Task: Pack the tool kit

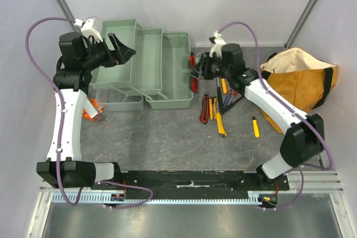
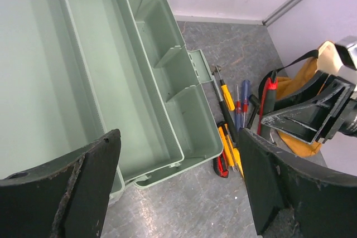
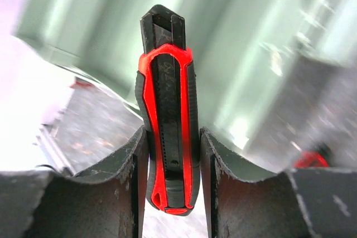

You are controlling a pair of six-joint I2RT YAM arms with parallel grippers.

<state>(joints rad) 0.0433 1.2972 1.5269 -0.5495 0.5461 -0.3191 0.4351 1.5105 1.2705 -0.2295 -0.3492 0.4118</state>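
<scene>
Right fingers (image 3: 139,160) fill the bottom of the wrist view, and they are clamped tight on a red utility knife (image 3: 167,121), one black pad on each flank of the handle, its black nose pointing up and away from the camera. Behind it, all blur, is pale green plastic: that is the toolbox (image 1: 149,54). From above you can see the knife held right at the outer rim of its right-hand compartment; whether it touches the rim, can't tell. Over to the left fingers (image 2: 92,185): spread wide apart, hanging over the leftmost tray of the opened-out toolbox. Three green sections lie side by side, left tray, middle tray, then the deeper body with two small dividers (image 2: 170,59) across it. Out on the grey tabletop (image 1: 167,132), just right of the toolbox, the loose tools lie in a cluster: a yellow-handled hammer (image 2: 227,96), two red-and-blue screwdrivers (image 2: 241,106) beside it, then a yellow utility knife (image 1: 221,125) and a red-and-black tool (image 1: 204,108) close together nearer the arms. A yellow screwdriver (image 1: 255,127) lies apart from them toward the right. Far right, an orange-tan fabric bag (image 1: 301,79) with black straps stands open beside the right arm
</scene>
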